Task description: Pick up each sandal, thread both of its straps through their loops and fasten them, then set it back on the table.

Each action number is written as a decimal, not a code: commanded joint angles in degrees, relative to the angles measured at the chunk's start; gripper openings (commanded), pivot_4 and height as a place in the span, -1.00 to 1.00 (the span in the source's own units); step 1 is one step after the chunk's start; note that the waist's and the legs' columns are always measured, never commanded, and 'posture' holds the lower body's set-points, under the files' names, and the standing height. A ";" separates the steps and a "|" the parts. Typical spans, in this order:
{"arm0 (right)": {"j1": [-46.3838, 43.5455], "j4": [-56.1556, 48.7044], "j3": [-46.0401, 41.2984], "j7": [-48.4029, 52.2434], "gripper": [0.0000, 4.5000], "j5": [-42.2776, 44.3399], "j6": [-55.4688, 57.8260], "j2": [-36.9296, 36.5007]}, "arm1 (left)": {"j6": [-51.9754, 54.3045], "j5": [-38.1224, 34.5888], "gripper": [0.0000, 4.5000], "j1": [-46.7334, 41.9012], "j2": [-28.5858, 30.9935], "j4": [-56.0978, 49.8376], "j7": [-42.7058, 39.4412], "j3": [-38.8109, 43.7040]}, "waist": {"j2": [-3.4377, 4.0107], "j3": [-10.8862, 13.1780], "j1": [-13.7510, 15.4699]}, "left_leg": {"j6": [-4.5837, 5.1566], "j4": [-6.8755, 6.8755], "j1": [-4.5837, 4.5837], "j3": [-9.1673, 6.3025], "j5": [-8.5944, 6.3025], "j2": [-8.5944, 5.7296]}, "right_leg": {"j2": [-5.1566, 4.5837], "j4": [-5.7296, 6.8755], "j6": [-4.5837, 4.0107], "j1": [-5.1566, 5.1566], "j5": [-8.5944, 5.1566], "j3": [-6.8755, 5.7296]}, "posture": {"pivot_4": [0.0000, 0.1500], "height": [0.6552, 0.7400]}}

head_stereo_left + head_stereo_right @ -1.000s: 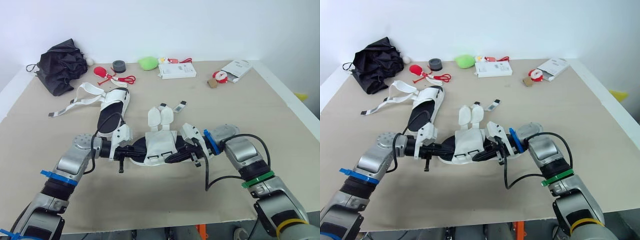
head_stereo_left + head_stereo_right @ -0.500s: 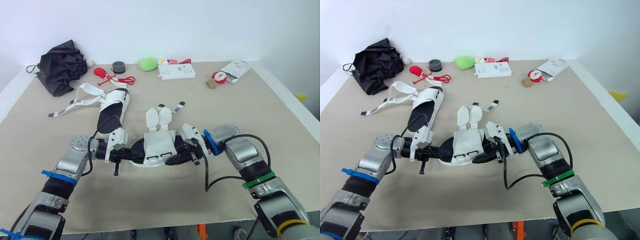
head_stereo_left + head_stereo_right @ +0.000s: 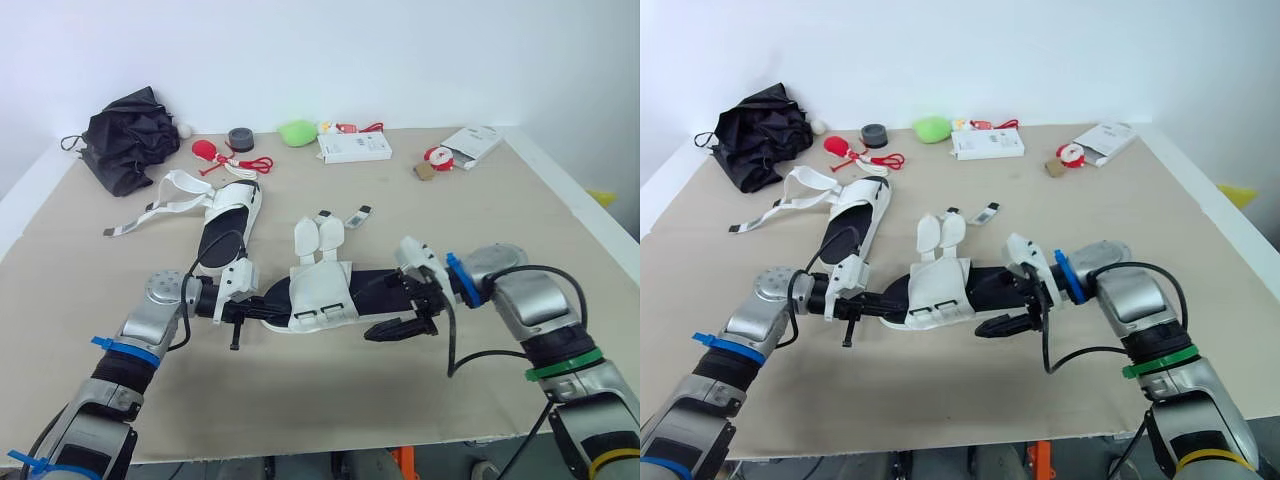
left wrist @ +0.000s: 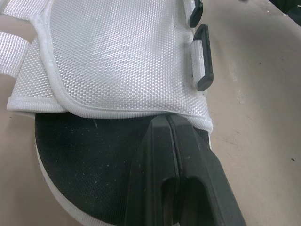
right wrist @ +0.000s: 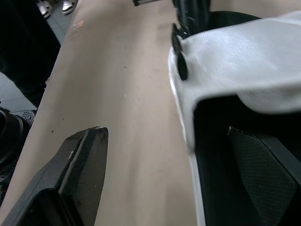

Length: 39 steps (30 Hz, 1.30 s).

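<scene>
Near sandal (image 3: 320,295), straps (image 3: 318,236) undone. Your left gripper (image 3: 243,308), 9 o'clock: fingers together. Right gripper (image 3: 385,308), 3 o'clock: fingers apart. Next, I think: pinch one.

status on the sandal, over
Left gripper shut, tips on near sandal insole. Right gripper open at its other end. Straps unfastened; second sandal waits behind.

The tips of the left claw (image 4: 163,120) meet the hem of the white flap (image 4: 117,61) on the near sandal (image 3: 322,292), and whether they reach under it cannot be told. In both wrist views that sandal runs off the picture's edge. The red-and-white thing (image 3: 438,157) at the far side of the counter (image 3: 330,400) is too small to name.
</scene>
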 commanded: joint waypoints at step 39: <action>-34.02 56.78 -13.26 -29.13 0.99 -3.68 -1.14 27.37 | 4.45 4.97 -1.00 5.20 0.63 -4.26 3.04 -4.04 | 0.18 -0.11 0.76 | 0.28 -0.31 -0.23 0.07 -0.10 -0.24 | -0.08 -0.55 -0.12 -0.03 0.30 -0.02 | 1.00 1.00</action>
